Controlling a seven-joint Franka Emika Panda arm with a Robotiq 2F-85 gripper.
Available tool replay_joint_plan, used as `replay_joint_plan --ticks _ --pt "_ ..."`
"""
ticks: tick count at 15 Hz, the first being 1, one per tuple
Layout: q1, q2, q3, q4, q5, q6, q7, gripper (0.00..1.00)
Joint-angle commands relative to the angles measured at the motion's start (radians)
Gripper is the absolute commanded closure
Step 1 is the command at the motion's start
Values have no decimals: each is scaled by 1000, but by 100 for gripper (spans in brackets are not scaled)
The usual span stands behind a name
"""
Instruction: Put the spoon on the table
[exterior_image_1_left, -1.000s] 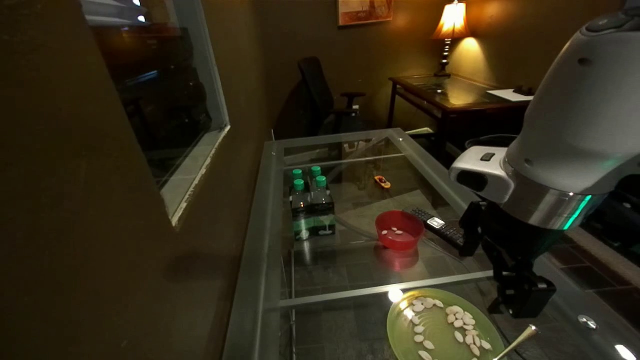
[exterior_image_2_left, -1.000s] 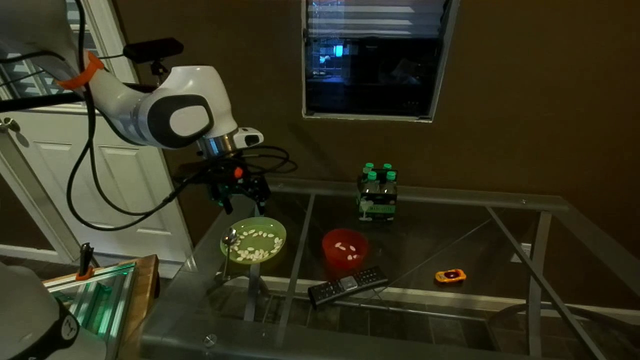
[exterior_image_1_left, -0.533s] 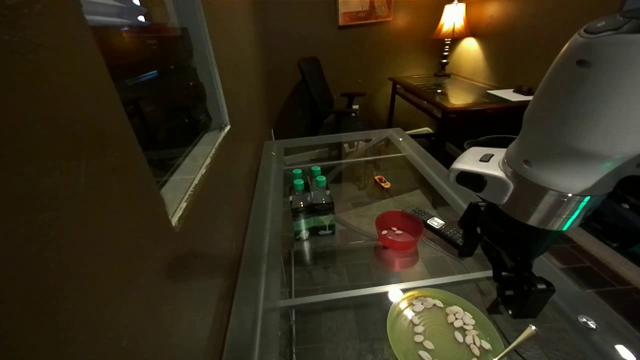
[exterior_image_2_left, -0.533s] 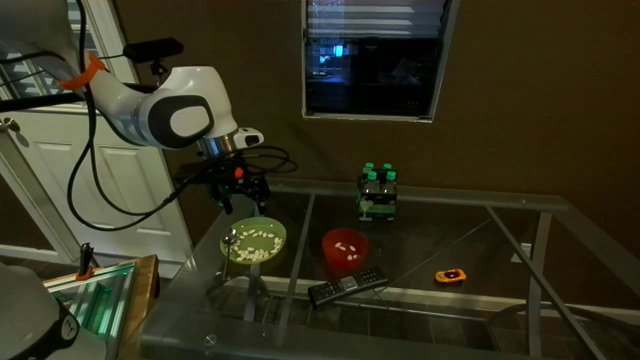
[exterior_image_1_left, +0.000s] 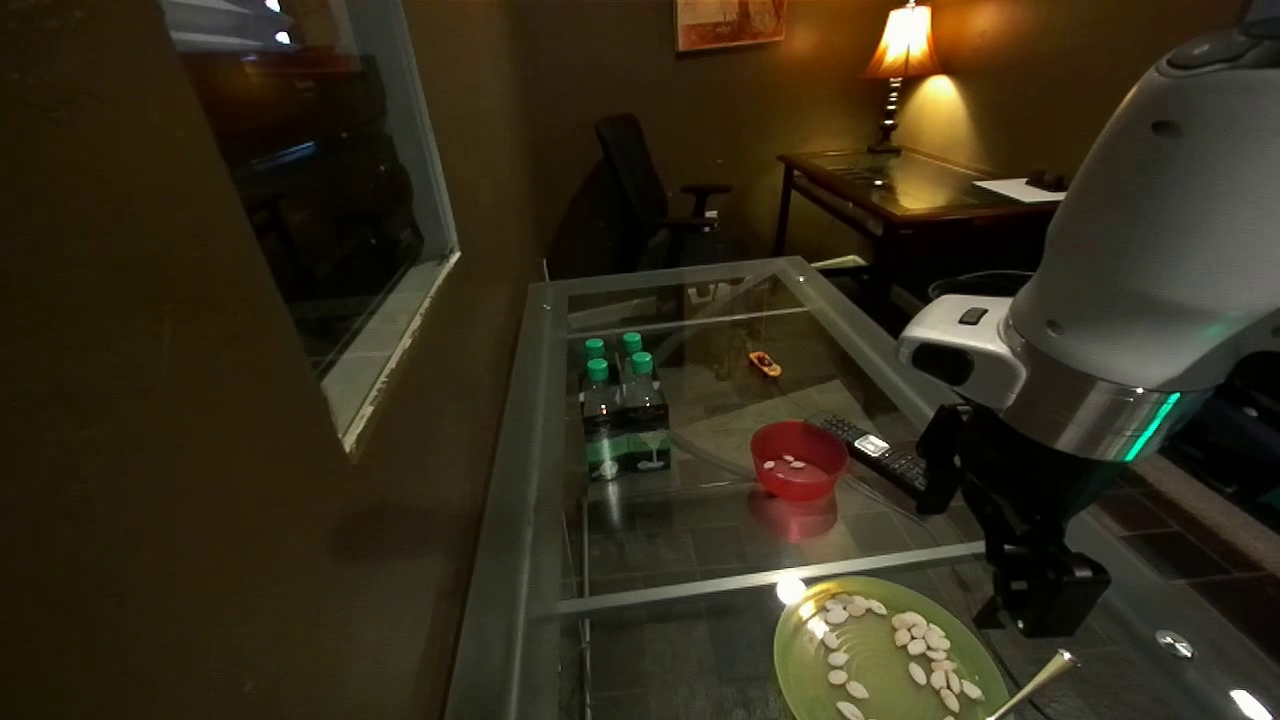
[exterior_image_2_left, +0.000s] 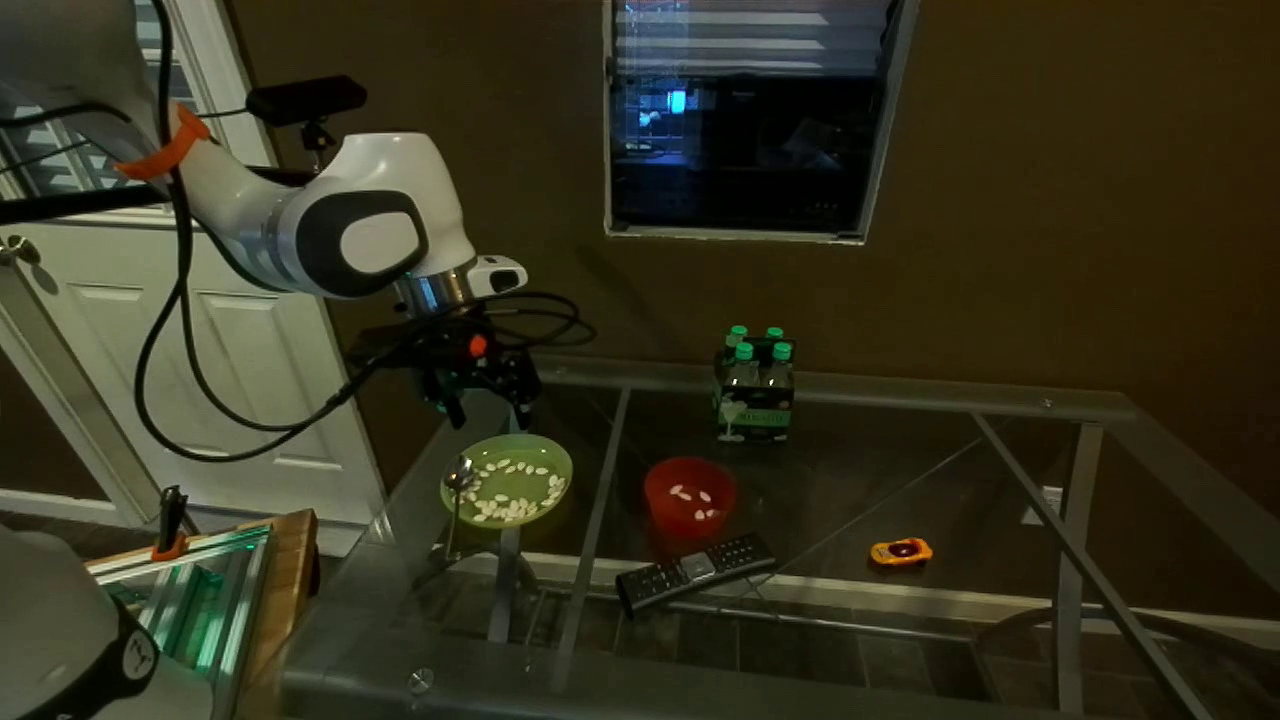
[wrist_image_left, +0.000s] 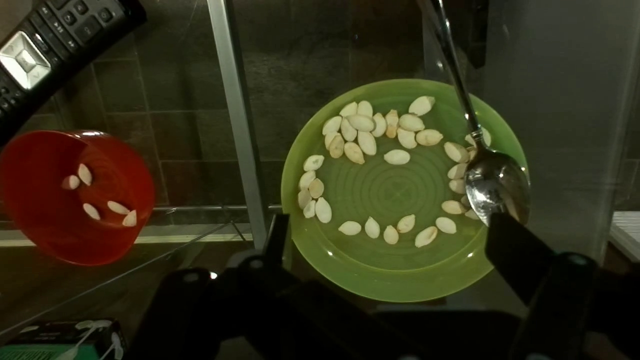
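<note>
The spoon (wrist_image_left: 496, 180) is shiny metal. Its bowl rests over the right side of the green plate (wrist_image_left: 385, 286) in the wrist view, above pale seeds. Its handle sticks out past the rim; the handle also shows in an exterior view (exterior_image_1_left: 1038, 683), and the whole spoon in an exterior view (exterior_image_2_left: 460, 478). The plate stands on the glass-topped table (exterior_image_2_left: 640, 685). My gripper (wrist_image_left: 389, 225) is open and empty above the plate, its fingers wide apart. One fingertip overlaps the spoon bowl's edge in the wrist view. In an exterior view the gripper (exterior_image_2_left: 489, 413) hangs above the plate's far side.
A red bowl (exterior_image_2_left: 690, 515) with a few seeds and a black remote (exterior_image_2_left: 697, 572) lie beside the plate. A carton of green-capped bottles (exterior_image_2_left: 757, 395) stands near the wall. A yellow toy car (exterior_image_2_left: 900, 552) is farther along the table.
</note>
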Motion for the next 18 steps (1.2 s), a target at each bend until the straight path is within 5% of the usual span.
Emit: replay_joint_plan --ticks 1,18 --pt "23 21 -5 5 11 -18 -17 0" --pt "41 218 7 2 50 19 -269 0"
